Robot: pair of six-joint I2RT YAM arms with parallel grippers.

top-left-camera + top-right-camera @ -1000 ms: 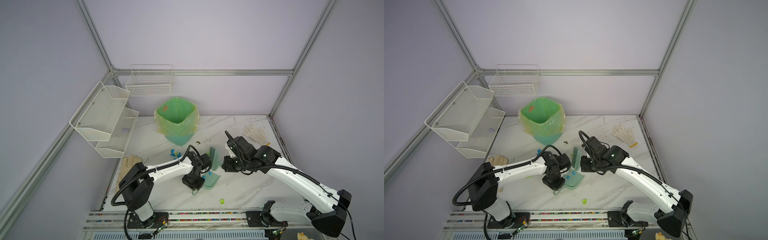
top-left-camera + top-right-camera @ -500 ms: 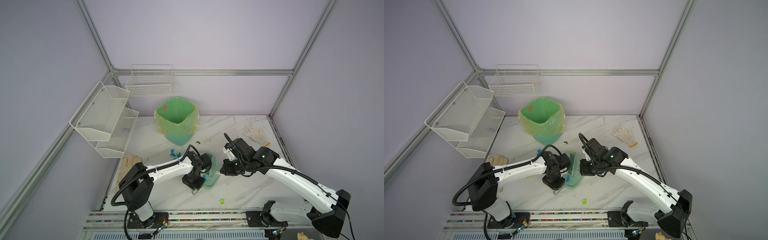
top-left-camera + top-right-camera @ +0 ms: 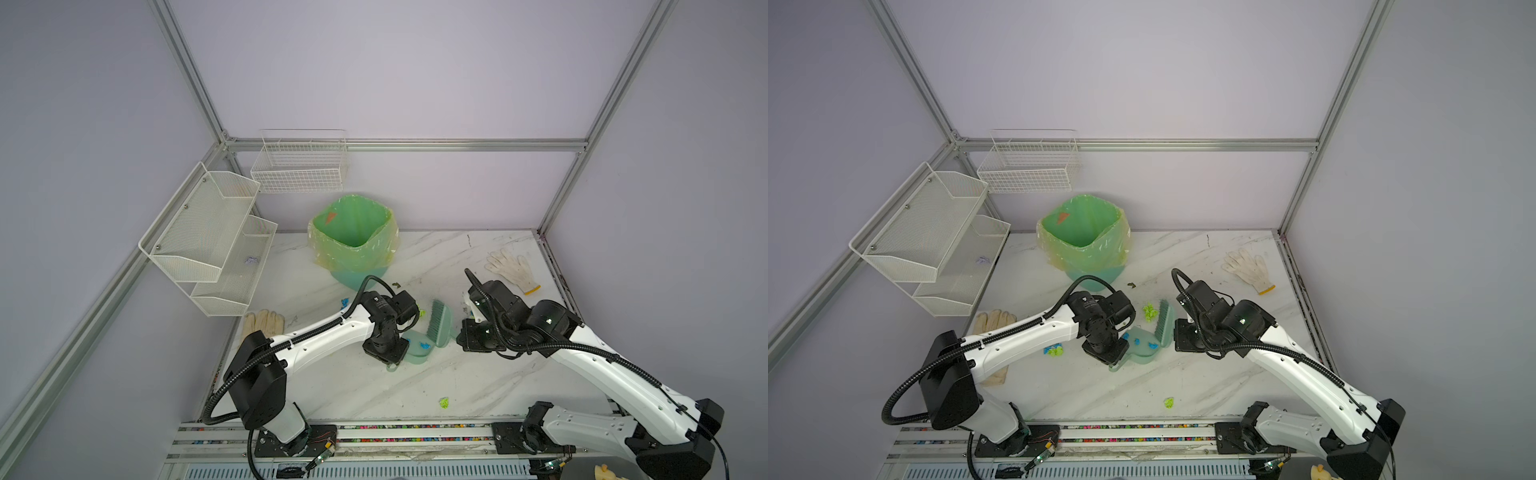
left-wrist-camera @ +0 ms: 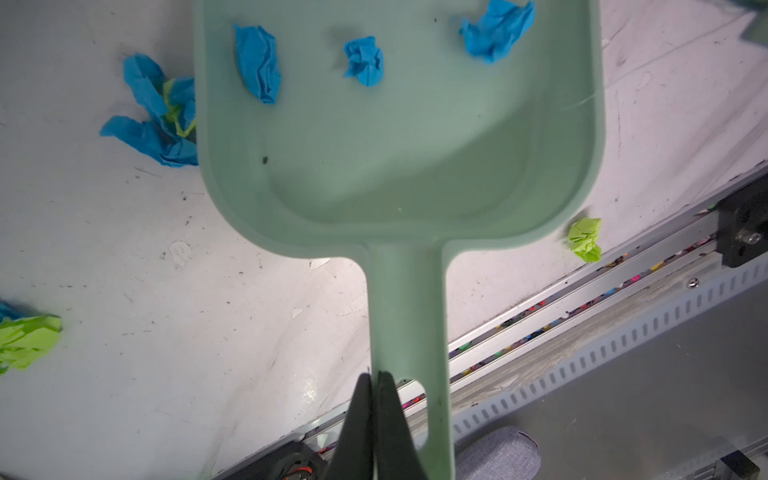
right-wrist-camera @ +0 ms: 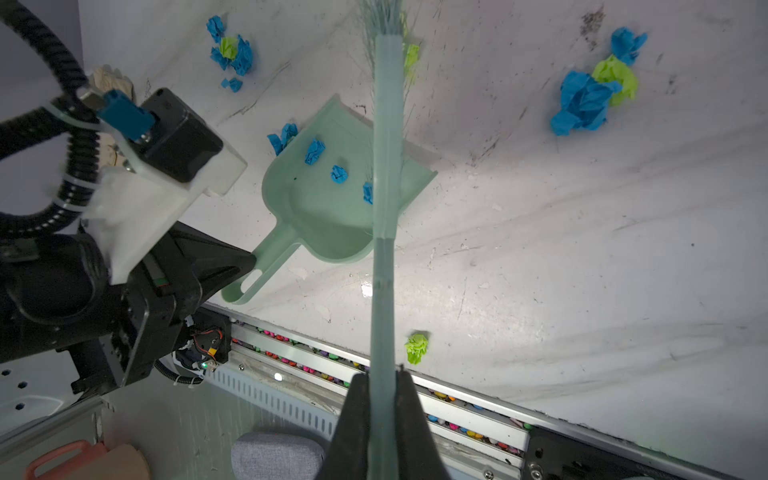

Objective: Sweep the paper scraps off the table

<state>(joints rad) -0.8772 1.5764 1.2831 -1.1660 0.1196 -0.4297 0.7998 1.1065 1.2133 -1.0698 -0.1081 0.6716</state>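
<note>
1. Step in hand, by the look of it: brushing paper scraps [image 4: 363, 60] into the dustpan [image 4: 399, 158], brush [image 5: 386, 145] head over one side of the pan's mouth and reaching past its lip
2. Left gripper [image 4: 374, 378] clamped tight on the edge of the pan's handle beside the hanging slot; right gripper [image 5: 381, 376] clamped on the brush handle, jaws pressed against both its sides
3. To do it well: press the pan's lip flat to the table [image 5: 582, 249], leaving no gap for wads to slip under; draw the bristles low and slow toward the pan's back wall, such light wads likely to skip or roll aside otherwise
4. Best to start with the yellow-green wad [image 5: 411, 56] by the bristles just past the lip, then go after the rest
5. Three blue wads [image 4: 257, 62] inside the pan near its mouth; a blue cluster [image 4: 158, 120] touching the pan's outer side wall; a lone green wad [image 4: 585, 239] well apart from the pan, near the table's front edge; a bigger blue-and-green clump [image 5: 590, 95] well away from the brush head
6. Small, crumpled, sharply creased, vivid against the scuffed white marble-look top
</note>
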